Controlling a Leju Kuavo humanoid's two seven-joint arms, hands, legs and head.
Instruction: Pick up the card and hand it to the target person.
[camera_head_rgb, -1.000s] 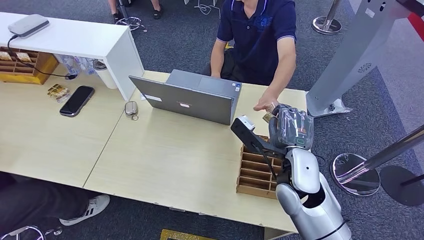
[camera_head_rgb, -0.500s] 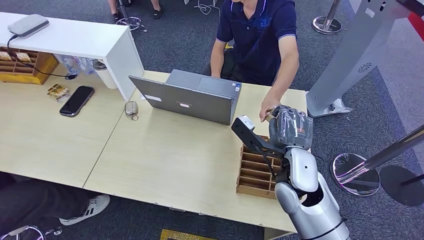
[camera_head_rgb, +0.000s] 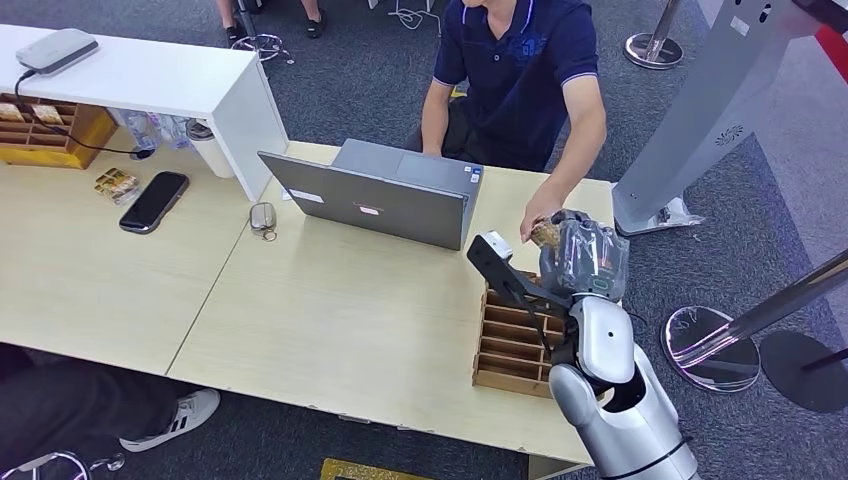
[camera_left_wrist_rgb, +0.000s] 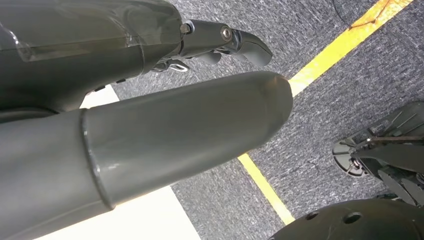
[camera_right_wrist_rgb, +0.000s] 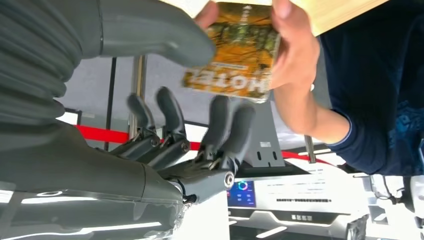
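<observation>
Orange and gold, the hotel card (camera_right_wrist_rgb: 235, 52) sits at the far right end of the wooden table (camera_head_rgb: 330, 310), gripped at its edge by the seated person's hand (camera_right_wrist_rgb: 292, 47), while the robot's right hand (camera_head_rgb: 583, 252) is raised beside it over the slotted wooden card box (camera_head_rgb: 505, 345). From the wrist camera the grey thumb (camera_right_wrist_rgb: 150, 30) seems to touch the card's edge, though the dark fingers (camera_right_wrist_rgb: 225, 125) stand spread and clear of it, so whether the robot grips it is hard to say. Its left hand (camera_left_wrist_rgb: 150, 120) hangs with fingers loosely extended above grey carpet and a yellow floor line (camera_left_wrist_rgb: 265, 185), holding nothing.

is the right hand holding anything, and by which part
The card sits between the right hand's thumb and fingers at one end, but contact is unclear. The person's hand grips the other end. The left hand holds nothing.
</observation>
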